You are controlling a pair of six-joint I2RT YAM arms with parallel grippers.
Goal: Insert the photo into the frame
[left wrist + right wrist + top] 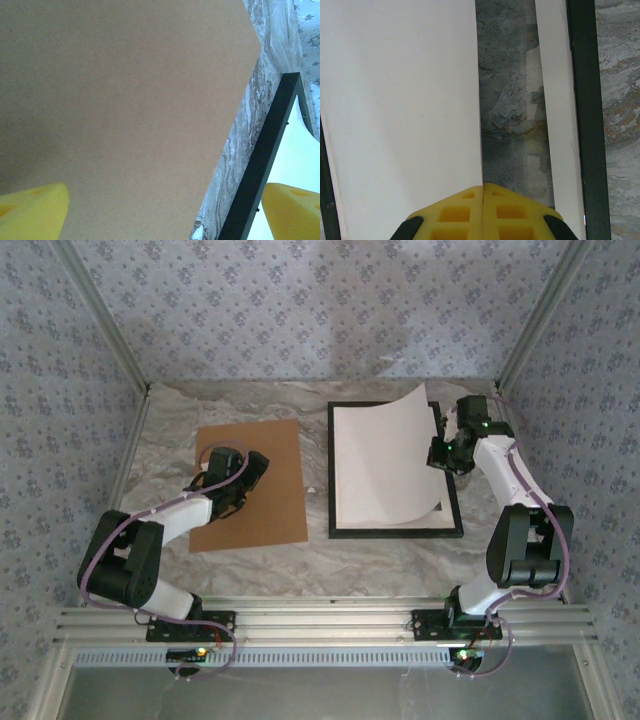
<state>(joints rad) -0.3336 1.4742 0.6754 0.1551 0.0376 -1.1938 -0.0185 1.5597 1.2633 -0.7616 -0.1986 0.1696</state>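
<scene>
Photo (385, 465), white back up, lies in the black frame (395, 532) on the marbled worktop (230, 400), its right edge curled upward and pinched between the closed right fingers (455, 215). Left fingers (30, 212), spread wide and empty, hang above the brown backing board (280, 502).

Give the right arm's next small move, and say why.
Probably lower the right gripper toward the frame: it is shut on the right edge of the photo, which curls up off the table while the rest lies inside.
</scene>
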